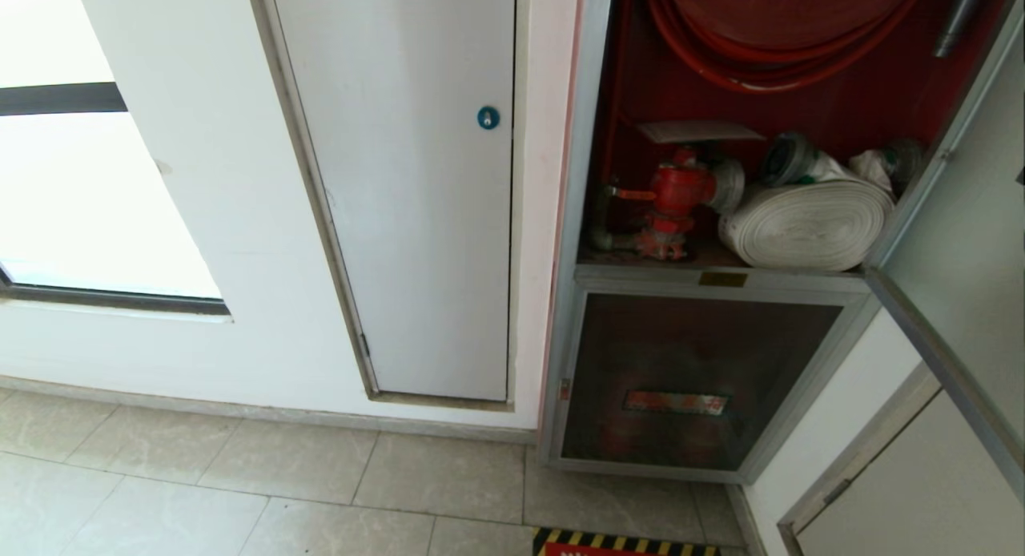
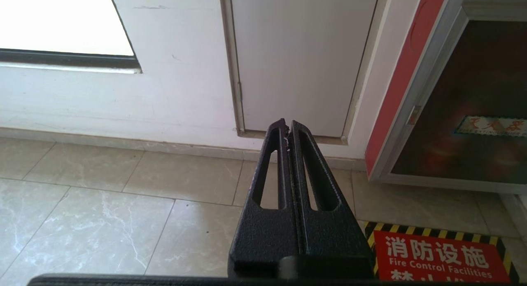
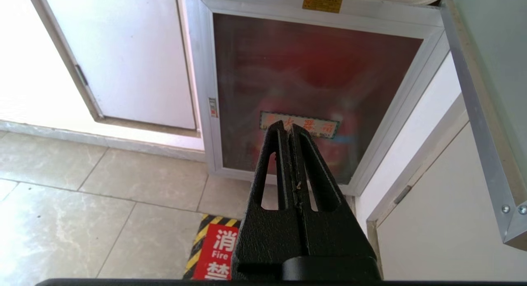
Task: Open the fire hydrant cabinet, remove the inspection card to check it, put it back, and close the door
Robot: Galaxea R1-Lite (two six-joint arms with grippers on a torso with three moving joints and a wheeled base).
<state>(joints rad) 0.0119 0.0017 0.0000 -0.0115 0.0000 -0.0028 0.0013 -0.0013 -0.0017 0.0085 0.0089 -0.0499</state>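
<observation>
The fire hydrant cabinet [image 1: 721,280] stands open, showing its red interior with a red hose reel [image 1: 785,35], a red valve [image 1: 677,191] and a white rolled hose [image 1: 805,223]. Its door [image 1: 969,243] is swung out to the right; its silver frame edge also shows in the right wrist view [image 3: 473,92]. A pale flat sheet [image 1: 697,130] lies above the valve; I cannot tell whether it is the inspection card. My left gripper [image 2: 287,127] is shut and empty, low over the floor left of the cabinet. My right gripper [image 3: 289,127] is shut and empty, facing the lower glass panel [image 3: 313,71].
A white panel door [image 1: 424,219] with a blue lock [image 1: 488,118] is left of the cabinet. A bright window [image 1: 80,203] lies further left. A red and yellow floor sign [image 1: 625,544] [image 2: 436,257] [image 3: 214,249] lies before the cabinet. Another white door [image 1: 921,492] stands at the lower right.
</observation>
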